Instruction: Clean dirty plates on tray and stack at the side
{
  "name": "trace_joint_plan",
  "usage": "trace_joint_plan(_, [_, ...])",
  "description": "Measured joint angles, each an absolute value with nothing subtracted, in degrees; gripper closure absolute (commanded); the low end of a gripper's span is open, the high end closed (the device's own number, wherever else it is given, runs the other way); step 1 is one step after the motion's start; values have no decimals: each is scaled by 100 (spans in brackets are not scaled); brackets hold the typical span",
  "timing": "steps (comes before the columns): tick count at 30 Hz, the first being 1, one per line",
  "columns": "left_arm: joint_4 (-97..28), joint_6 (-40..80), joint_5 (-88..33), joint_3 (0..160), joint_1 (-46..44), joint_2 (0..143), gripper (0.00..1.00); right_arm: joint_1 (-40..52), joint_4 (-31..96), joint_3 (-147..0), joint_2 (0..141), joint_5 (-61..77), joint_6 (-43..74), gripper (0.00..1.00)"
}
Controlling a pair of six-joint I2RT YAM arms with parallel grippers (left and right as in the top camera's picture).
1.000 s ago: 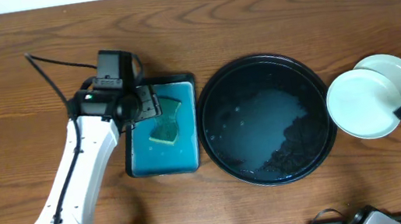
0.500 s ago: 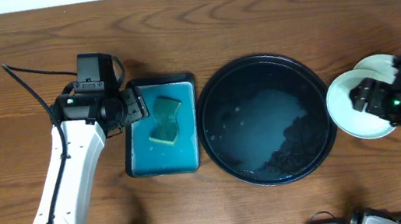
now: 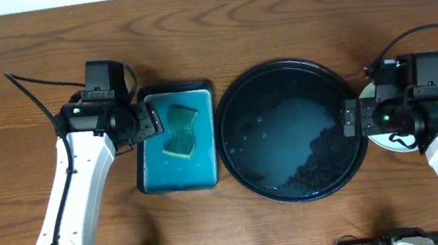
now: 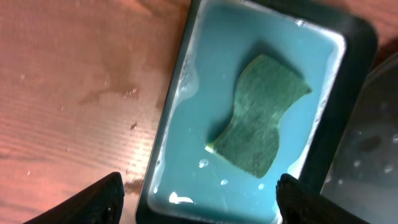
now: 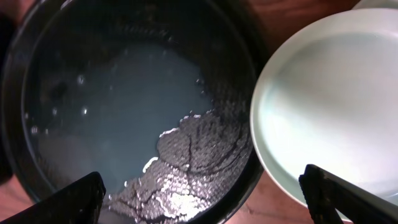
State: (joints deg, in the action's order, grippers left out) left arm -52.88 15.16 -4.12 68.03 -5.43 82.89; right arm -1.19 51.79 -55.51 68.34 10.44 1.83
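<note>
The round black tray (image 3: pixel 224 143) lies mid-table holding only a film of water and foam; its rim (image 5: pixel 247 74) also shows in the right wrist view. To its right lies a stack of pale plates (image 5: pixel 329 106), mostly hidden under my right arm in the overhead view, with only an edge of the plates (image 3: pixel 387 142) visible there. My right gripper (image 3: pixel 349 119) hangs open over the tray's right rim, and the right gripper (image 5: pixel 205 205) has nothing between its fingers. My left gripper (image 3: pixel 148 121) is open at the left side of the blue-lined tray, and the left gripper (image 4: pixel 199 205) is empty.
A small rectangular black tray (image 3: pixel 145 180) with a blue inside and shallow water holds a green sponge (image 3: pixel 181 129), also seen as the sponge (image 4: pixel 261 124) in the left wrist view. A black cable (image 3: pixel 28 80) runs across the wood table behind the left arm.
My right arm has swung in from the table's right edge, over the plates, to the round tray's rim, jaws widening. The left gripper has pulled back left off the sponge.
</note>
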Motion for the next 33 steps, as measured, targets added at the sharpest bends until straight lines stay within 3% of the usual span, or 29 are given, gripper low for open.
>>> trace_joint_plan(11, [-6342, 1514, -412, 6788, -545, 8066, 21, -67, 5586, -5555, 5957, 899, 95, 1])
trace_joint_plan(18, [-5913, 1455, -410, 5992, -705, 6125, 21, -67, 5957, -5590, 4244, 819, 82, 1])
trace_joint_plan(19, [-5833, 1452, -412, 5828, -751, 5791, 10, -67, 6003, -5594, 4088, 797, 82, 1])
trace_joint_plan(24, [-5561, 1457, -410, 5074, -816, 4224, 10, -67, 6287, -5621, 3352, 644, 80, 1])
trace_joint_plan(33, [-5548, 1457, -410, 5026, -816, 3627, 10, -67, 6768, -5621, 3295, 574, 80, 1])
